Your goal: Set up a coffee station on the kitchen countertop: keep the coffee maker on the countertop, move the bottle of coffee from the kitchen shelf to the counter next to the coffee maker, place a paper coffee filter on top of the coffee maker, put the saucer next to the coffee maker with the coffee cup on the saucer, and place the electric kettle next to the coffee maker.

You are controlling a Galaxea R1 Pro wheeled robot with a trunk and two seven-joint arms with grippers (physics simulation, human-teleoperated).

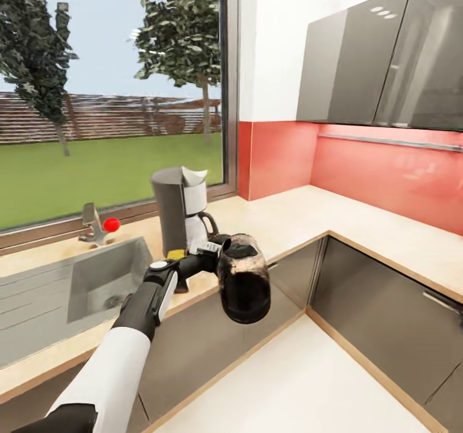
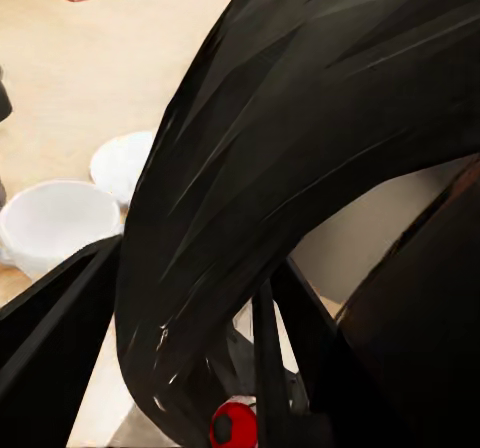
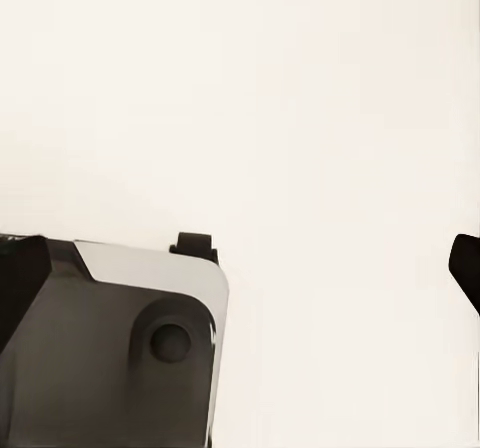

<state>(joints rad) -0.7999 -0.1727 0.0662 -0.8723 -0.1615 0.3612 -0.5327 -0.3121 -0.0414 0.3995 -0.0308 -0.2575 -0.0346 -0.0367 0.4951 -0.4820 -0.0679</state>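
Note:
My left gripper point(image 1: 217, 253) is shut on the black handle of the electric kettle point(image 1: 243, 285) and holds it in the air, just off the front edge of the kitchen countertop point(image 1: 302, 211). The handle point(image 2: 300, 148) looms close in the left wrist view. Behind the kettle, the coffee maker point(image 1: 177, 211) stands on the countertop with the paper coffee filter point(image 1: 194, 177) on top. The yellow cap of the bottle of coffee point(image 1: 175, 253) peeks out at its foot, behind my arm. The coffee cup point(image 2: 55, 223) and the saucer point(image 2: 125, 163) sit side by side on the counter. My right gripper point(image 3: 240, 278) hangs open over pale floor.
A steel sink point(image 1: 96, 278) with a red-knobbed tap point(image 1: 111, 224) lies left of the coffee maker. The countertop turns a corner and runs along the red wall at the right, under glossy dark wall cabinets point(image 1: 386, 60). Pale floor point(image 1: 308, 381) lies in front of the dark base cabinets.

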